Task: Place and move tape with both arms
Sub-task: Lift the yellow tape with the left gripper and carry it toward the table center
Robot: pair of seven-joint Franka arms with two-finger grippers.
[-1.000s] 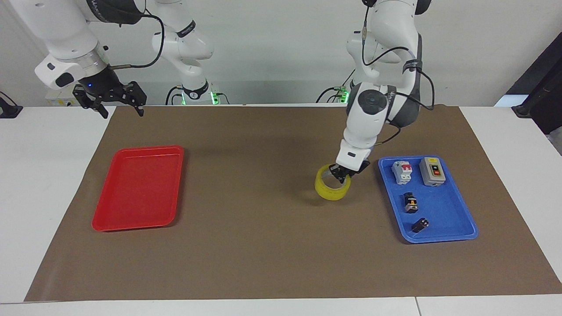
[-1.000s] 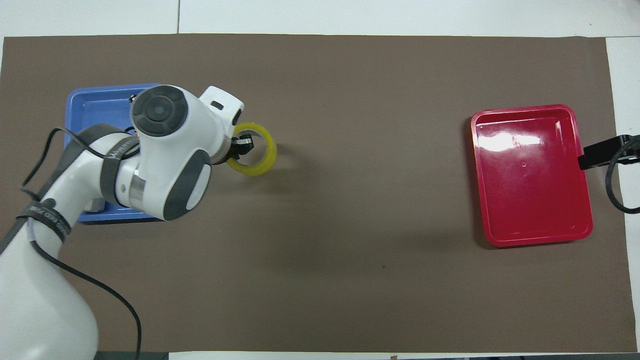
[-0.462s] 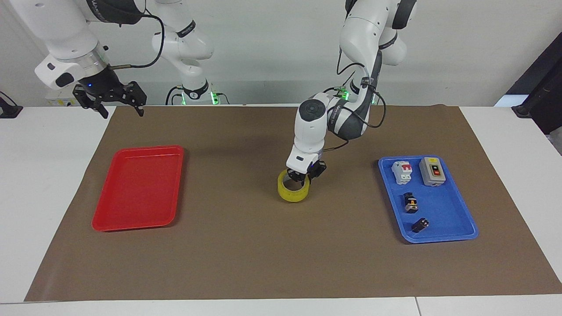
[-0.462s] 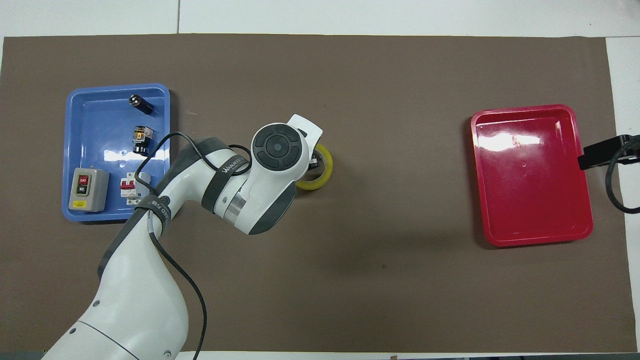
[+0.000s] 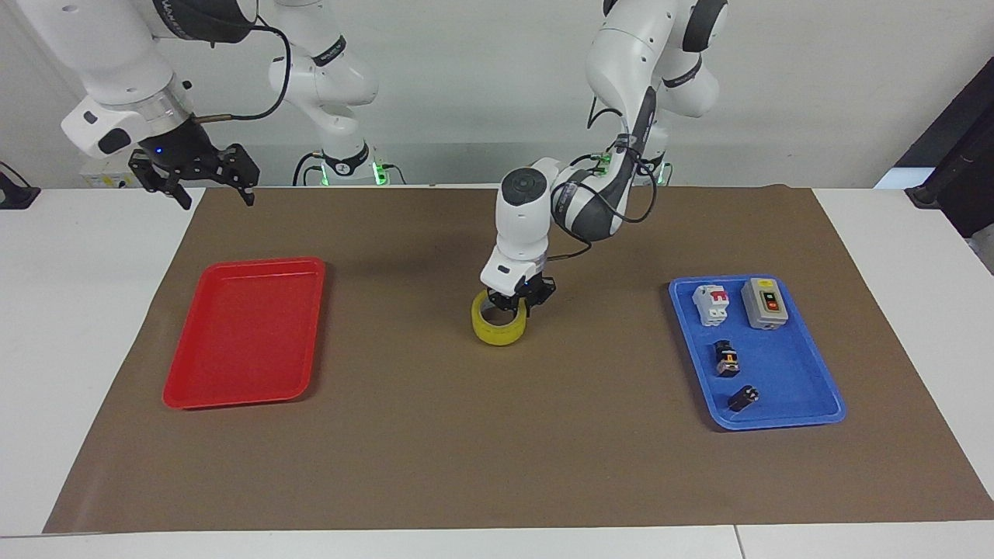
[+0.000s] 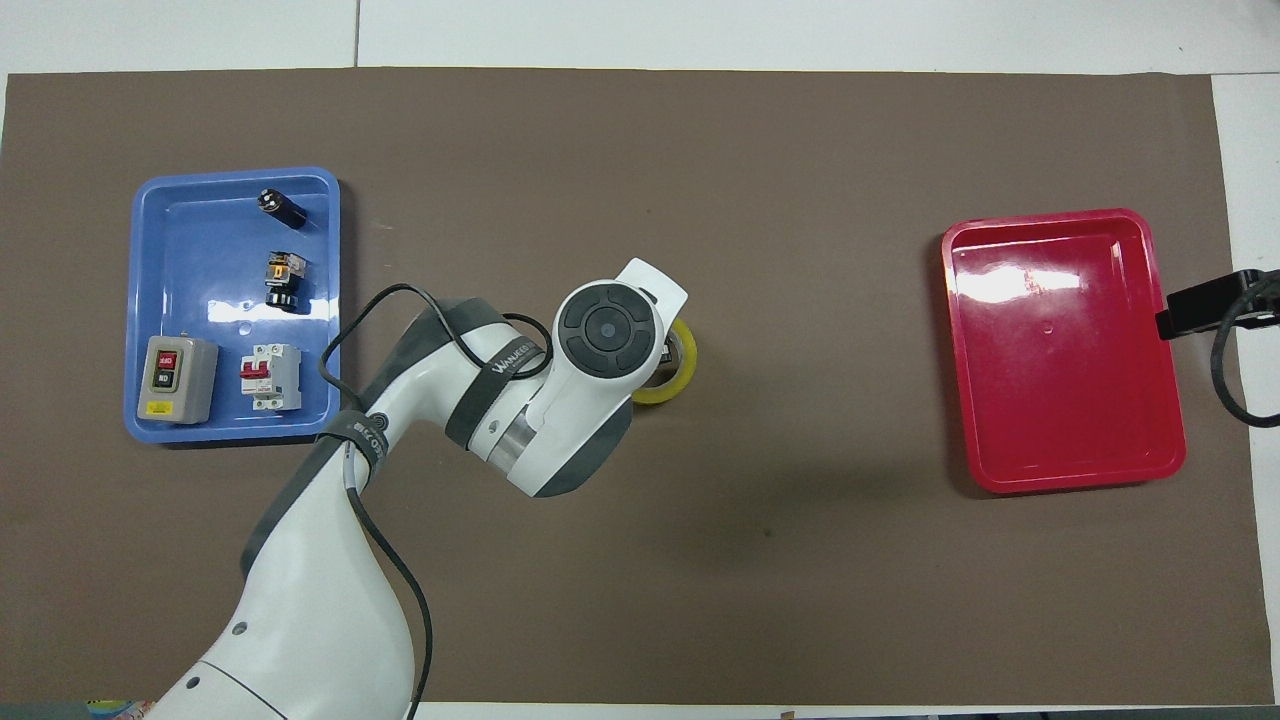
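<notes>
Tape: wide yellow translucent roll (image 5: 498, 324) at frame centre on the brown-covered desk (image 5: 435, 435), left gripper (image 5: 518, 303) clamped on its rim. Right gripper (image 5: 203, 180), upper left, waits spread wide. Next, I judge: release for handover.

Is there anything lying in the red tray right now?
No, the red tray holds nothing; the tape is at mid-mat in the left end effector.
</notes>
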